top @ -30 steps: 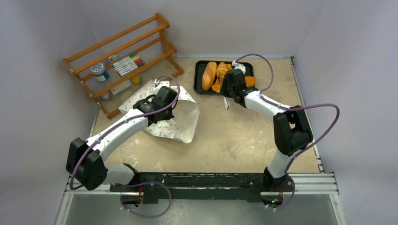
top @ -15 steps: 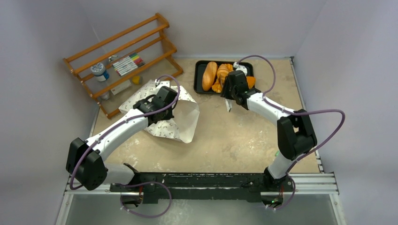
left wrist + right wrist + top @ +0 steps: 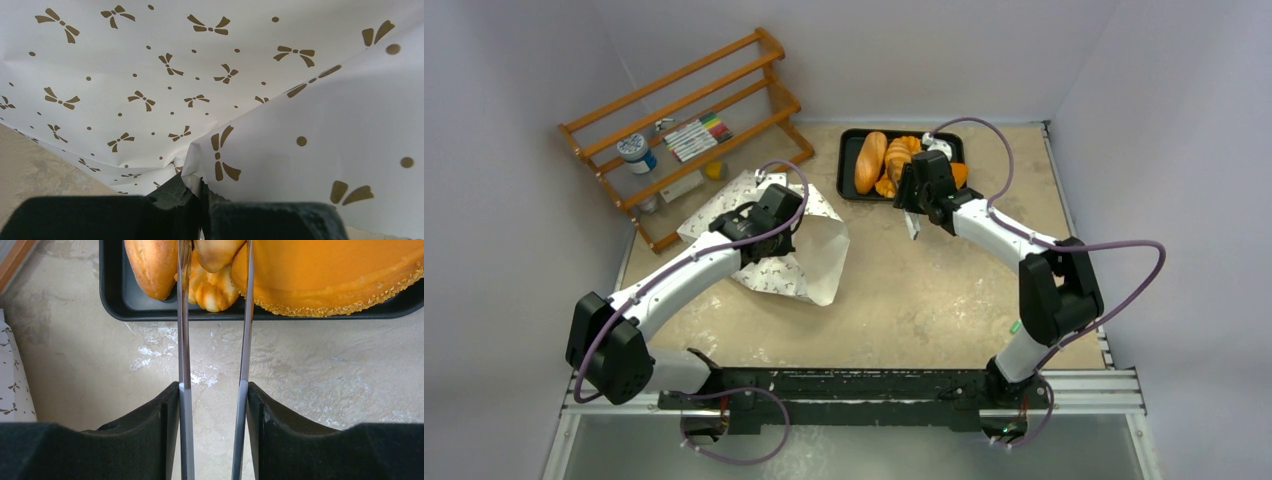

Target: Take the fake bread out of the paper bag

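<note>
The off-white paper bag [image 3: 809, 258] with dark bow-like marks lies left of centre, its mouth toward the right. My left gripper [image 3: 759, 215] is shut on the bag's edge; the left wrist view shows the paper [image 3: 300, 150] pinched between the jaws [image 3: 202, 187]. My right gripper [image 3: 917, 188] holds metal tongs [image 3: 182, 340], whose arms reach over the black tray [image 3: 115, 300]. A small fake bread piece [image 3: 215, 252] sits between the tong arms; I cannot tell whether it is pinched. A long loaf [image 3: 870, 161] and other fake breads [image 3: 330, 275] lie in the tray.
A wooden rack [image 3: 686, 130] with markers and a small jar stands at the back left, close to the bag. The black tray [image 3: 846, 170] sits at the back centre. Grey walls close in the table on three sides.
My right arm's elbow has swung a little to the right and the gripper with the tongs has shifted slightly away from the tray. The left arm and the bag have not moved.
</note>
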